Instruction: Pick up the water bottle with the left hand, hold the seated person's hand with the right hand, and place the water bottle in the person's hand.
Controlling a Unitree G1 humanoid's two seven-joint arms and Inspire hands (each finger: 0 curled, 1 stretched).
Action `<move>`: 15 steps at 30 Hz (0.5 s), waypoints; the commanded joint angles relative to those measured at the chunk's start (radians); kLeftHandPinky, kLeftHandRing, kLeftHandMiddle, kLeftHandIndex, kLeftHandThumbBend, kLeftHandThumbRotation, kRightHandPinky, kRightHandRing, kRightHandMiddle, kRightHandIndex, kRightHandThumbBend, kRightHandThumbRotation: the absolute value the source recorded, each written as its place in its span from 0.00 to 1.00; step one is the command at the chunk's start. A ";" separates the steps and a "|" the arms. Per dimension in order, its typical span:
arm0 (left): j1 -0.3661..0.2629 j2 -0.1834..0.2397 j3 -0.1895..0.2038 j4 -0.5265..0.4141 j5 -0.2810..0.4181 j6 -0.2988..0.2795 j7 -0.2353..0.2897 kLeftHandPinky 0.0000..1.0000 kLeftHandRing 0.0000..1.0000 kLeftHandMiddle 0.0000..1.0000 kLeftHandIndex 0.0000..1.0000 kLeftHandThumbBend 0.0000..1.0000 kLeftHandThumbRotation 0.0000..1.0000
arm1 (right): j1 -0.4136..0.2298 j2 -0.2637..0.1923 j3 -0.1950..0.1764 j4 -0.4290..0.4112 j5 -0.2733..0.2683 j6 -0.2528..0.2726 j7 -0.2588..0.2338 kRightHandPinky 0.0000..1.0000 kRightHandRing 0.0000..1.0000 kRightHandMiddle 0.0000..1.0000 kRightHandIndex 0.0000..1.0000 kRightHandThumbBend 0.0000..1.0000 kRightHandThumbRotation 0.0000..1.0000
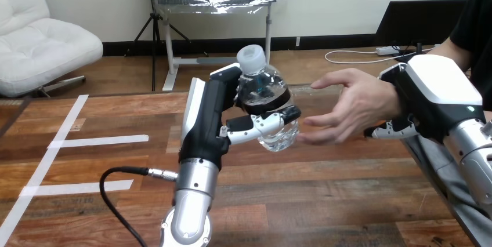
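We see the robot's left hand (210, 120) curled round a clear plastic water bottle with a white cap (264, 87), raised above the wooden table (325, 192), just beside the person's open hand (354, 105). The right hand (435, 93) sits against that hand's base; whether it grips, we cannot tell.

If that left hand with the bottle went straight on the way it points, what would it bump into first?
Likely the person's hand, open just right of the bottle in the left hand; depth is unclear.
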 commanded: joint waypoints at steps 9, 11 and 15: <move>-0.129 -0.091 -0.035 -0.006 -0.013 -0.008 0.018 0.38 0.39 0.41 0.49 0.60 0.00 | -0.017 0.021 -0.015 -0.060 -0.007 -0.024 -0.016 0.20 0.26 0.34 0.35 0.77 0.00; -0.133 -0.094 -0.040 -0.005 -0.013 -0.004 0.019 0.38 0.39 0.41 0.49 0.60 0.00 | -0.018 0.022 -0.015 -0.060 0.001 -0.038 -0.014 0.20 0.26 0.34 0.35 0.77 0.00; -0.140 -0.102 -0.048 -0.004 -0.014 0.007 0.021 0.39 0.39 0.41 0.49 0.59 0.00 | -0.020 0.024 -0.014 -0.056 0.004 -0.064 -0.020 0.20 0.25 0.33 0.35 0.78 0.00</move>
